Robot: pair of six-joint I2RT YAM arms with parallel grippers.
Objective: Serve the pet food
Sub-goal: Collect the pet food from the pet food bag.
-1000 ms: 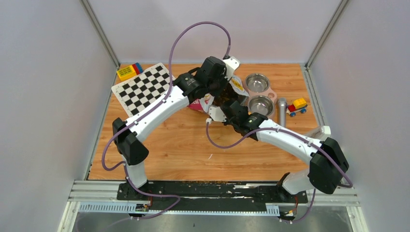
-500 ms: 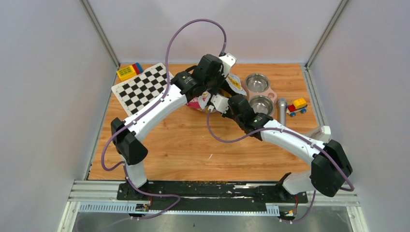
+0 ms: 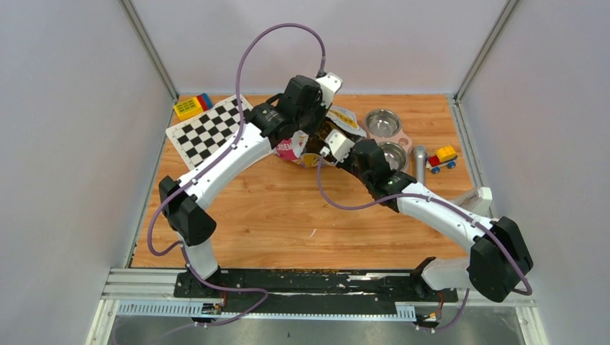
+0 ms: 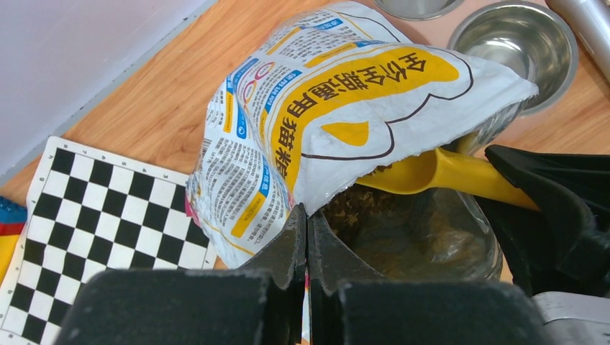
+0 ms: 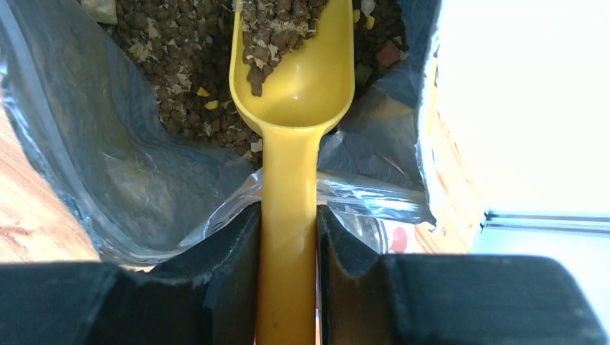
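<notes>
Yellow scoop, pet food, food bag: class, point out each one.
yellow scoop (image 5: 291, 93), right wrist view, bare inside of bowl.
pet food (image 5: 173, 50), right wrist view, kibble heap left of scoop.
food bag (image 4: 345, 93), left wrist view, printed yellow panel.

Overhead overview; wrist close-ups of bag (image 4: 338, 108)

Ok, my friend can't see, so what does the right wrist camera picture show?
The right gripper is shut on the handle of a yellow scoop, whose bowl sits inside the open bag, partly loaded with brown pet food. More kibble fills the bag beneath it.
</notes>
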